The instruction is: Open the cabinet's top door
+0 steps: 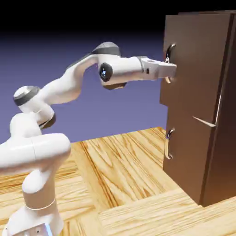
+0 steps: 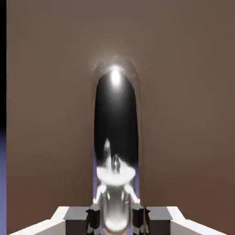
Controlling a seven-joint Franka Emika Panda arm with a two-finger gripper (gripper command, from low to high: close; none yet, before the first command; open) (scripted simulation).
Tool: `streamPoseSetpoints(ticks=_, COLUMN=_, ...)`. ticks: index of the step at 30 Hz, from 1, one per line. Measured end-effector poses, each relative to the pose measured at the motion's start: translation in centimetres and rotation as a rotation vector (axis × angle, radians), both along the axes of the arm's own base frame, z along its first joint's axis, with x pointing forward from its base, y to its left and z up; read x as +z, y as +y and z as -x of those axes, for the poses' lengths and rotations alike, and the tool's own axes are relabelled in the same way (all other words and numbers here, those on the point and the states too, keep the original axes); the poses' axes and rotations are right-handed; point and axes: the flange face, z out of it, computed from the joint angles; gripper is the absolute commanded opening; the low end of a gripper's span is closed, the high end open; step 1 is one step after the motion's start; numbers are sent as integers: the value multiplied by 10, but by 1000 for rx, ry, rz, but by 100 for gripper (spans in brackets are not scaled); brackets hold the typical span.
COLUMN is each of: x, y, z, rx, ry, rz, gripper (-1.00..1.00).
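In the exterior view, the pincer (image 1: 168, 70) is clamped on the curved handle (image 1: 168, 78) of the top door (image 1: 196, 60), high on the cabinet (image 1: 226, 138) at the view's right. The door looks shut or nearly so; the pull is likely left to do.

In the hand view, the silver handle stands between the two fingertips, seemingly gripped.

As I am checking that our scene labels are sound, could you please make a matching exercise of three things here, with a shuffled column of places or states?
1. Gripper
2. Top door
3. Lower door's handle

A. curved and silver, with nothing gripping it
B. closed on a curved silver handle
C. brown, above another door

Pairs: 1-B, 2-C, 3-A
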Motion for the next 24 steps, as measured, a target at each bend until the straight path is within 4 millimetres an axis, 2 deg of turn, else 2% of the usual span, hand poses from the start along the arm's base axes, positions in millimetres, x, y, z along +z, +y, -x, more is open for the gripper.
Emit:
streamPoseSetpoints(ticks=12, x=0, y=-68, z=47, rx=313, ry=0, rz=0, gripper=-100)
streamPoseSetpoints(ticks=24, x=0, y=-150, z=71, rx=637, ry=0, rz=0, gripper=-100)
